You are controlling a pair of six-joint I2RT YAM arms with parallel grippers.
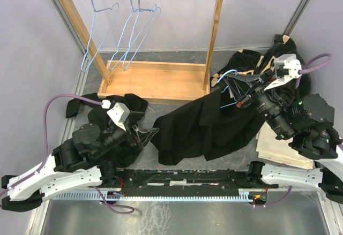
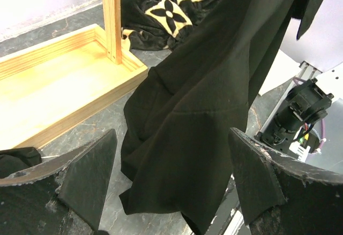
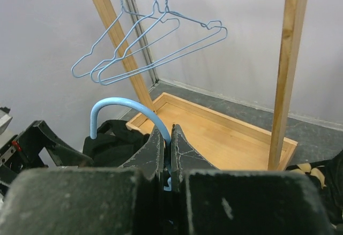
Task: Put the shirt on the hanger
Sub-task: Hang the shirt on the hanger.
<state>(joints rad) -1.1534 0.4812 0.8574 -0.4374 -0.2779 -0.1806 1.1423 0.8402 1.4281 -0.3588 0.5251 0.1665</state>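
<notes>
The black shirt [image 1: 201,125] hangs on a light-blue wire hanger [image 1: 226,75], and its lower part hangs free above the table. My right gripper [image 1: 239,85] is shut on the hanger's hook. In the right wrist view the hook [image 3: 127,107] curves up and to the left out of the shut gripper [image 3: 167,134]. My left gripper [image 1: 140,133] is open and empty just left of the shirt's lower edge. In the left wrist view the shirt [image 2: 203,112] hangs in front of the wide-open gripper [image 2: 171,176]. The shirt's collar tag is hidden.
The wooden rack [image 1: 155,80] stands at the back with three more blue hangers [image 1: 128,31] on its bar. A black plush garment with tan flowers [image 1: 257,58] lies at the back right. A second black garment [image 1: 104,106] lies under my left arm. A cream cloth [image 1: 278,146] lies at the right.
</notes>
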